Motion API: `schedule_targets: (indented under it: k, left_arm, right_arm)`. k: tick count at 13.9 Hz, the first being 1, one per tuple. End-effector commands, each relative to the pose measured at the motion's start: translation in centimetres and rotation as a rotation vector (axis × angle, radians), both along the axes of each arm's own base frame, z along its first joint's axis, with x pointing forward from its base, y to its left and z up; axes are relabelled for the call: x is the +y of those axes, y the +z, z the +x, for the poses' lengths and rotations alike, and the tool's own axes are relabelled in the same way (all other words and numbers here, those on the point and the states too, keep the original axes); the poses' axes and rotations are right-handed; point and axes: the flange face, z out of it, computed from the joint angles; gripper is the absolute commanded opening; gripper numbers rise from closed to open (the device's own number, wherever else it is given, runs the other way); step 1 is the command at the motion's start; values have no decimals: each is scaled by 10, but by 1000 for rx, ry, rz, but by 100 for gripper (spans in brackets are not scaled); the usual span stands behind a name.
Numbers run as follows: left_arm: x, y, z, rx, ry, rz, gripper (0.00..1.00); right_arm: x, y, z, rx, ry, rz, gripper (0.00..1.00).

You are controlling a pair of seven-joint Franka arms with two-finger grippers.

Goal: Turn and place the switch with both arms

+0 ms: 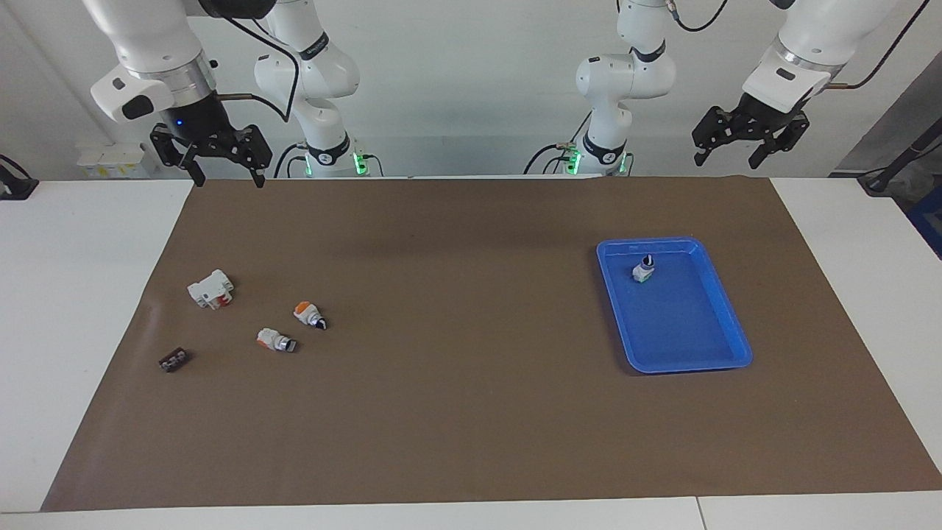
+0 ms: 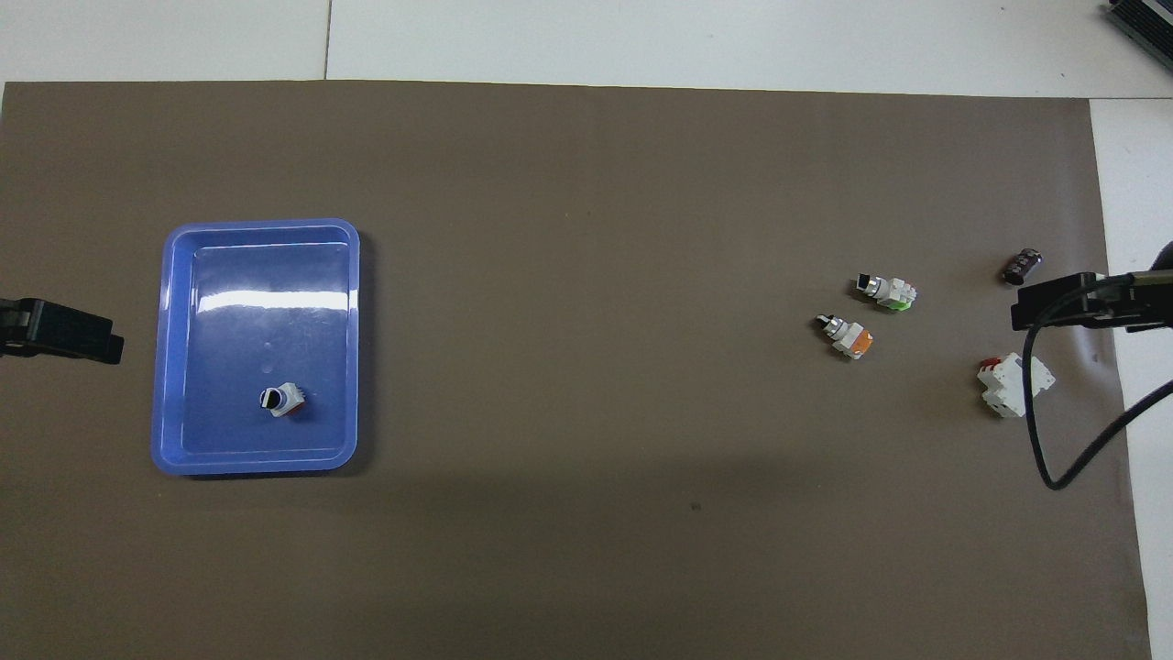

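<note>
The switch lies on its side on the brown mat toward the right arm's end; it has an orange base, a white middle and a black knob with a white tip. It also shows in the overhead view. My right gripper hangs open and empty, high over the mat's edge by the robots; part of it shows in the overhead view. My left gripper hangs open and empty, high at the left arm's end; its tip shows in the overhead view. Both arms wait.
A blue tray holds a black-knobbed switch standing upright. A similar switch with a silver-black end, a white block and a small black part lie near the task's switch.
</note>
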Motion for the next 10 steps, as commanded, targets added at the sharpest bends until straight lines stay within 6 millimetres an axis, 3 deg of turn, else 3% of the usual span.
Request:
schedule_targets:
  k: [1,6,9,10]
  left_arm:
    - [-2,8,1,-8,2,11,100]
    - [-2,11,9,-31,5,6,100]
    - [4,2,1,-24,7,12,100]
    - [4,0,0,-20,5,18,100]
  right_arm:
    - [-3,0,-7,6,6,5,100]
    - [-3,2,-6,-7,-14,4,100]
    - [-5,11,-1,-66,-163,-6,100]
    - [-3,2,3,-69,-192,-12,100]
